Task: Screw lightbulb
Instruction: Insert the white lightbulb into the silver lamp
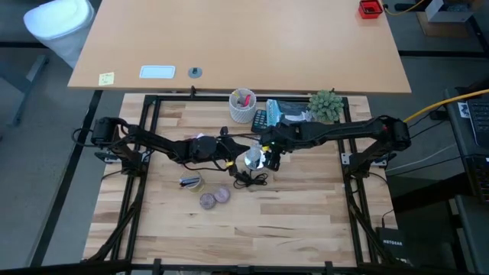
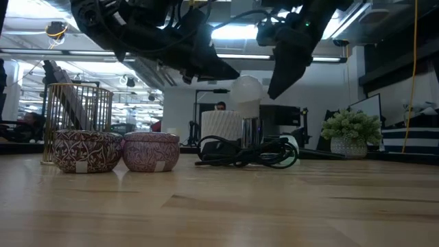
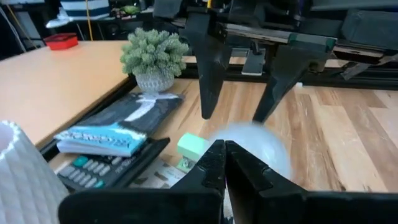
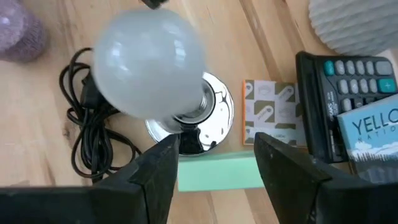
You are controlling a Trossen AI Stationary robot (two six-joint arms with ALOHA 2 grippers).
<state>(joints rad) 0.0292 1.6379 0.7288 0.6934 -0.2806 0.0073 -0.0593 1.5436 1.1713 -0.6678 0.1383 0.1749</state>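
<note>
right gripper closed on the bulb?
No. In the right wrist view the right gripper stands open, fingers apart beside the lightbulb, not touching it.

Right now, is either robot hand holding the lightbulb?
No. The right gripper is open, its fingers apart beside the lightbulb. The left gripper is shut on nothing.

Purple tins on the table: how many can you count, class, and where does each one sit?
2. One purple tin and a second purple tin stand side by side, touching, near the table's front, left of the black cable. None seem hidden.
</note>
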